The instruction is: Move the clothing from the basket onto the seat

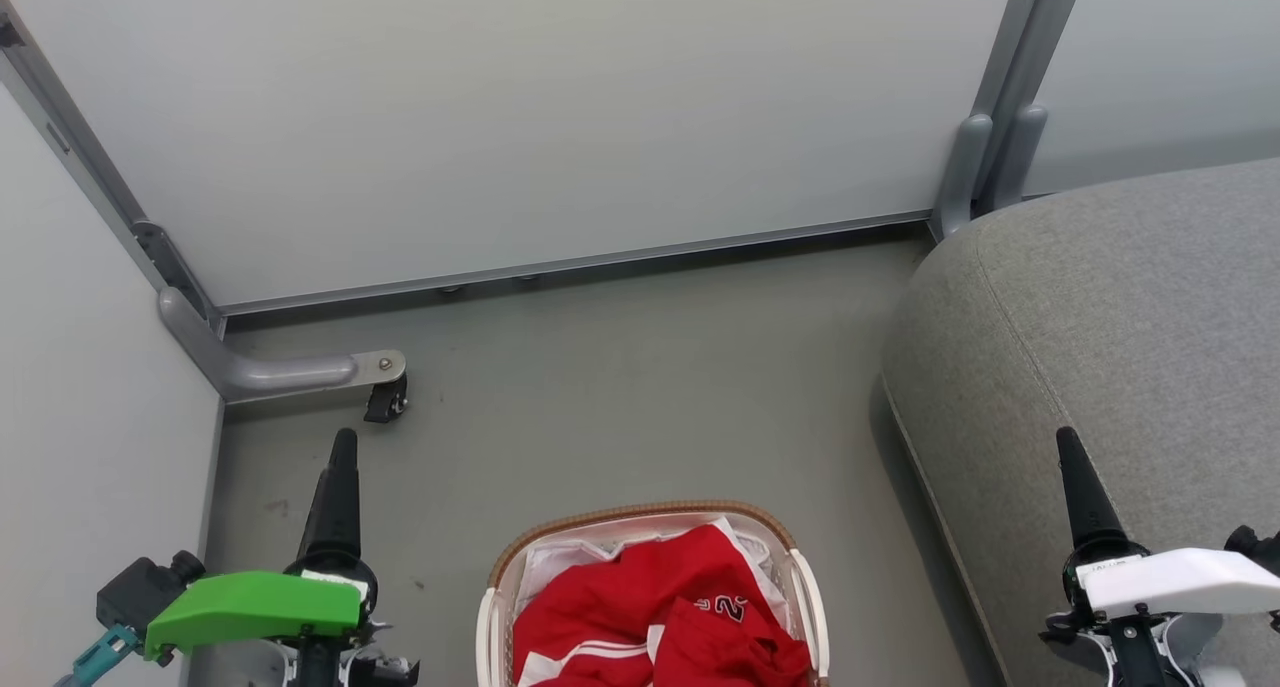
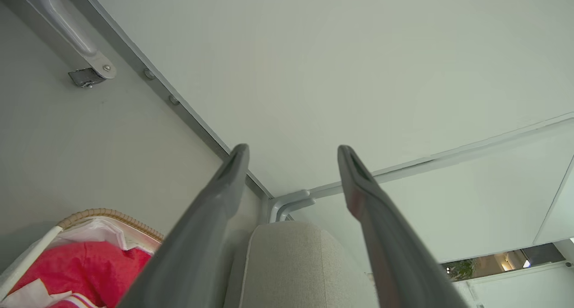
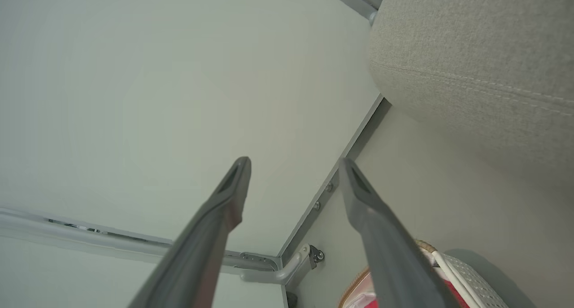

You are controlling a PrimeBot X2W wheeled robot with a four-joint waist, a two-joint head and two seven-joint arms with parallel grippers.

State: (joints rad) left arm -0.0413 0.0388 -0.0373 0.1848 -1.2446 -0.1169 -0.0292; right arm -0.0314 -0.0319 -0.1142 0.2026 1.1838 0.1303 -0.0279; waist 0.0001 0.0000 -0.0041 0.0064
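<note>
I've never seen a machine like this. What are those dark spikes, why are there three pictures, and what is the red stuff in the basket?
The dark spikes are the fingers of a two-armed wheeled robot. The head camera looks down: its left gripper sits at lower left, its right gripper at lower right. The other two pictures come from cameras on each wrist, looking along that gripper's two fingers, which are spread apart and hold nothing. On the grey floor stands a small white plastic laundry basket with a brown woven rim, holding crumpled red sports clothing with white stripes and numerals. To the right is a large grey fabric sofa seat, with no clothing on the part in view.
</note>
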